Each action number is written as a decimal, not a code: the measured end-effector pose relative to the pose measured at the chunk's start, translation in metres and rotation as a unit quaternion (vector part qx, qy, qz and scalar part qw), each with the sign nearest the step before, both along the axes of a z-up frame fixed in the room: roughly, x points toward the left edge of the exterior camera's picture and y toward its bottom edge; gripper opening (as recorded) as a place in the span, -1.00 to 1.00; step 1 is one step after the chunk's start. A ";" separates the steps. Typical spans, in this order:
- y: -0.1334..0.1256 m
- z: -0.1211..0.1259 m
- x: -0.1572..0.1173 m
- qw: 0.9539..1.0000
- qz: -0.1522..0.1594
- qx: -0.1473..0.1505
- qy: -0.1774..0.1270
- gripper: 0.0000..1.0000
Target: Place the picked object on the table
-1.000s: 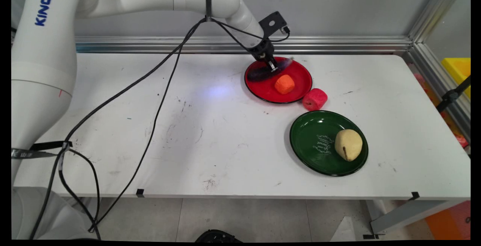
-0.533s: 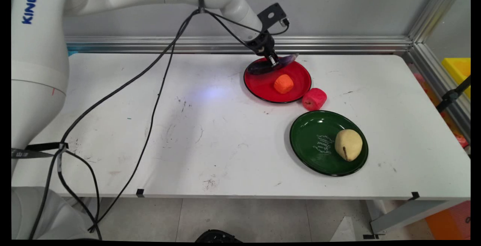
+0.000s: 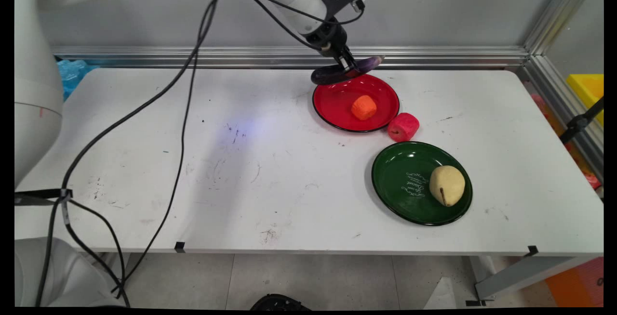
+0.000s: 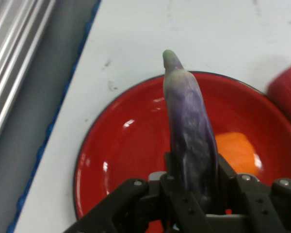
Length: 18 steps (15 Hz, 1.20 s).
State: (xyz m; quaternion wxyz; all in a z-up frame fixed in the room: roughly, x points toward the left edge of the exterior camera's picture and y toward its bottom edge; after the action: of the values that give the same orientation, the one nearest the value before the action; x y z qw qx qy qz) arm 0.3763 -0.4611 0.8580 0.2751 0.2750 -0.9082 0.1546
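White table (image 3: 270, 170): broad, scuffed surface carrying all items listed but the held eggplant, aluminium rail along its far edge. Green plate (image 3: 409, 170): near right of the table, holds a pale yellow pear-shaped piece (image 3: 447, 185) on its right half. Red plate (image 3: 337, 105): far centre-right, close to the green plate; an orange lump (image 3: 364, 107) sits near its middle, nothing else resting on it. Purple eggplant (image 3: 344, 70): clear of the plate, held in the air over the red plate's far rim; long axis roughly level, running left to right across the table in the main view, greenish stem end pointing right toward the rail's side; in the hand view it extends straight away from the fingers over the plate's red floor, the orange lump lying below and to one side. Pink-red cylinder (image 3: 403, 126): on the bare table, just beside the red plate's near-right rim, between the two plates. Gripper (image 3: 345, 63): black, angled down from upper left, fingers clamped on the eggplant's midsection.
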 end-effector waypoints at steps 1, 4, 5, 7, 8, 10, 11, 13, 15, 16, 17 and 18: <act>0.009 0.006 0.002 1.000 -0.007 0.001 0.000 -1.00; 0.042 0.024 0.006 0.999 -0.040 0.009 -0.006 -1.00; 0.052 0.028 0.007 0.999 -0.052 0.012 -0.008 -1.00; 0.075 0.036 0.009 0.996 -0.081 0.019 -0.013 -1.00; 0.082 0.037 0.009 0.996 -0.090 0.021 -0.015 -1.00; 0.104 0.041 0.011 0.992 -0.117 0.029 -0.021 -1.00; 0.116 0.042 0.012 0.991 -0.129 0.035 -0.024 -1.00; 0.137 0.043 0.012 0.988 -0.145 0.047 -0.027 -1.00; 0.159 0.042 0.012 0.986 -0.156 0.060 -0.028 -1.00; 0.170 0.041 0.011 0.985 -0.160 0.065 -0.029 -1.00; 0.178 0.040 0.010 0.984 -0.162 0.070 -0.029 -1.00; 0.188 0.037 0.009 0.983 -0.164 0.075 -0.030 -1.00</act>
State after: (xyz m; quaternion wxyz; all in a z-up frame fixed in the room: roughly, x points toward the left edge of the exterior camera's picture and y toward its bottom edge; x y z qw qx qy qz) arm 0.3848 -0.2727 0.8953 0.2486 0.1369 -0.9577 0.0472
